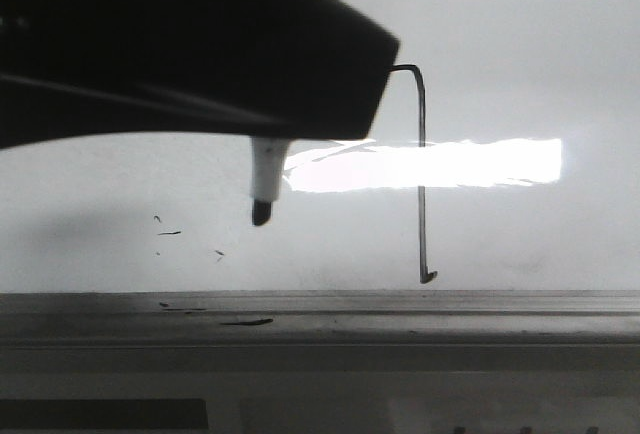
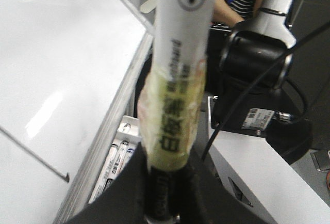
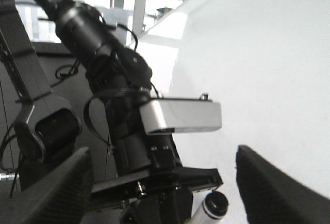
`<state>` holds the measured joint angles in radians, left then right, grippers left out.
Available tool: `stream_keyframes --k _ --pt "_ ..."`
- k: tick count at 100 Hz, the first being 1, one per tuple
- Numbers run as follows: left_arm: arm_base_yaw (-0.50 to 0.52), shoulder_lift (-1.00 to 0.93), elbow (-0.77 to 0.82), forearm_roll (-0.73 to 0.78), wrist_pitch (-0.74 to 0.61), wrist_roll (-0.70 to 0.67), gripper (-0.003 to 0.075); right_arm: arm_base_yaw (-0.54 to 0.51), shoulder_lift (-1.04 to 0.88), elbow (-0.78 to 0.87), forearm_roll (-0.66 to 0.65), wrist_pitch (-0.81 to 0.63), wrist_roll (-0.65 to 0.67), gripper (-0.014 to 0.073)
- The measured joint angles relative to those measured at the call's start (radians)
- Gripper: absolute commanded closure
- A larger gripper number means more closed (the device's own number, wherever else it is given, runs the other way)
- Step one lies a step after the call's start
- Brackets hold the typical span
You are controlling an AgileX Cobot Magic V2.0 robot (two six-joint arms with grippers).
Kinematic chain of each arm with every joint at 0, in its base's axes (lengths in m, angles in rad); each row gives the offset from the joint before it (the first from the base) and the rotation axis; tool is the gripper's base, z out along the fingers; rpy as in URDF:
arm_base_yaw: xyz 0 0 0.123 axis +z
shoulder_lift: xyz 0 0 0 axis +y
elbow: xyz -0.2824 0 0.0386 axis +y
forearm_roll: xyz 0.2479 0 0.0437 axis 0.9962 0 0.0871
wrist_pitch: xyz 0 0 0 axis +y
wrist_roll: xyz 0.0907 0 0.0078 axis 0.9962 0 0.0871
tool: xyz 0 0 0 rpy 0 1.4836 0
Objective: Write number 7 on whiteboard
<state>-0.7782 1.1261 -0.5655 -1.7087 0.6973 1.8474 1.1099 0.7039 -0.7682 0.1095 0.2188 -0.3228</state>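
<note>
Board: we see the large glossy white whiteboard (image 1: 520, 44) with a grey metal rail along its lower edge.
Mark: the thin black number 7 (image 1: 422, 184) sits on the board right of centre, its stem ending in a small hook just above the rail.
Left tool (image 2: 165, 198): pinching the white marker pen (image 1: 266, 184) wrapped in yellowish tape; the dark tip hangs left of the 7, apart from its stem.
Right tool (image 3: 165, 203): fingers spread wide, nothing between them.
Flecks: small black stray dashes (image 1: 168, 232) lie left of the tip.

Glossy whiteboard (image 1: 520, 34), grey metal rail (image 1: 400, 319)
</note>
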Motion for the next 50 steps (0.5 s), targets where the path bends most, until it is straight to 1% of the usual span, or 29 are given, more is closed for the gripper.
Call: stream_keyframes --k 8,15,24,32,34,41,50 --pt "0.0 0.004 0.0 0.02 -0.059 -0.093 0.0741 0.0 -0.064 0.0 0.0 0.0 0.0 0.0174" --pt "0.0 0.004 0.0 0.045 -0.116 -0.199 0.0741 0.0 -0.108 -0.002 0.0 0.01 0.0 0.0282" --pt "0.0 0.004 0.0 0.069 -0.18 -0.306 0.0741 0.0 -0.151 -0.002 0.0 0.039 0.0 0.0463" --pt "0.0 0.004 0.0 0.078 -0.218 -0.354 0.0741 0.0 -0.176 -0.002 0.0 0.071 0.0 0.0641" --pt "0.0 0.004 0.0 0.078 -0.224 -0.362 0.0741 0.0 -0.18 -0.002 0.0 0.082 0.0 0.0665" --pt "0.0 0.004 0.0 0.078 -0.254 -0.401 0.0741 0.0 -0.19 -0.002 0.0 0.104 0.0 0.0648" --pt "0.0 0.004 0.0 0.078 -0.323 -0.493 0.0741 0.0 -0.193 -0.002 0.0 0.121 0.0 0.0644"
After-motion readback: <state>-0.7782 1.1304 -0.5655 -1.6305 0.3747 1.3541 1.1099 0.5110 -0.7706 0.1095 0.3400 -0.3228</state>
